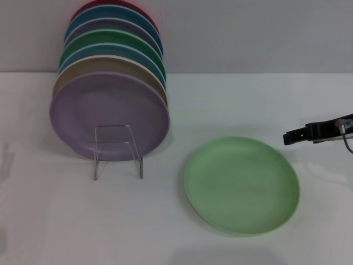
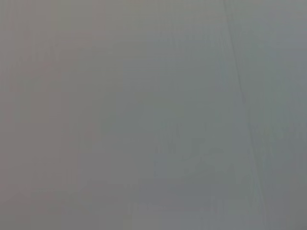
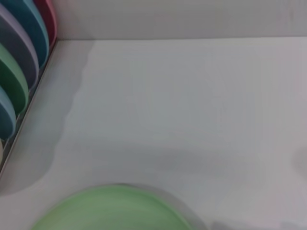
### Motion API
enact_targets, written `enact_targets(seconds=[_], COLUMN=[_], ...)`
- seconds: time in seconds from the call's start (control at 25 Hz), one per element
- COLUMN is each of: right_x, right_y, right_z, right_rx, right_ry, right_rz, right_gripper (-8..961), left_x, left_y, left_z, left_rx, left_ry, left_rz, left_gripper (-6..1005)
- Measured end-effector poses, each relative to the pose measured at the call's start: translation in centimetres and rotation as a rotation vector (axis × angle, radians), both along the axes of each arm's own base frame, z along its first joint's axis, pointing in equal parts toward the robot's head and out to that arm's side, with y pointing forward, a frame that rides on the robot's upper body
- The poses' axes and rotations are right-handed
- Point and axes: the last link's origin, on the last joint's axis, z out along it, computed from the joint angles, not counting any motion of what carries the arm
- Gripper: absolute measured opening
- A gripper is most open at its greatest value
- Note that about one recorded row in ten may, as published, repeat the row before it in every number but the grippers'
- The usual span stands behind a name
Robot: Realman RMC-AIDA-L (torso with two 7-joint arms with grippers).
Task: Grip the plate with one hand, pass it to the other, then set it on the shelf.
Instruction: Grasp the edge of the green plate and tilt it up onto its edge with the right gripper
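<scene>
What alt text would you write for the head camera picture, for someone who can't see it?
A pale mint-green plate lies flat on a white table, untouched, with the robot's right pincer reaching in from the right edge, a little beyond the plate. To the left, a row of coloured plates stands on edge in a small wire shelf, a lavender plate at the front.

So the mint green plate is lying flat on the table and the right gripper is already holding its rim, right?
Not quite: the right gripper is apart from the mint-green plate, off beside its far right edge. The head view shows the gap. The plate does lie flat on the table.
</scene>
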Motion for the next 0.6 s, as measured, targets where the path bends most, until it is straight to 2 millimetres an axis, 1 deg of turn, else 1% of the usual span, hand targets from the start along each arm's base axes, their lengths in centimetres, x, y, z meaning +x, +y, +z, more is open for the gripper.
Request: enact_targets(seconds=[0.12, 0.24, 0.6], right_x=[0.1, 0.4, 0.3], right_y=[0.2, 0.4, 0.2], right_z=[-0.6, -1.6, -2.5], right_rx=[-0.018, -0.058, -0.098], right_ry=[0.005, 0.013, 0.008], right_rz=[-0.007, -0.031, -0.045], right_gripper=[754, 753, 753], left_x=[0.0, -0.1, -0.2], left_y=[0.0, 0.0, 0.0], left_z=[0.0, 0.1, 0.2], left_rx=[-0.002, 0.002, 0.007], left_ry=[0.000, 0.001, 0.003], left_rz=[0.002, 0.003, 0.007], left_gripper=[870, 870, 869])
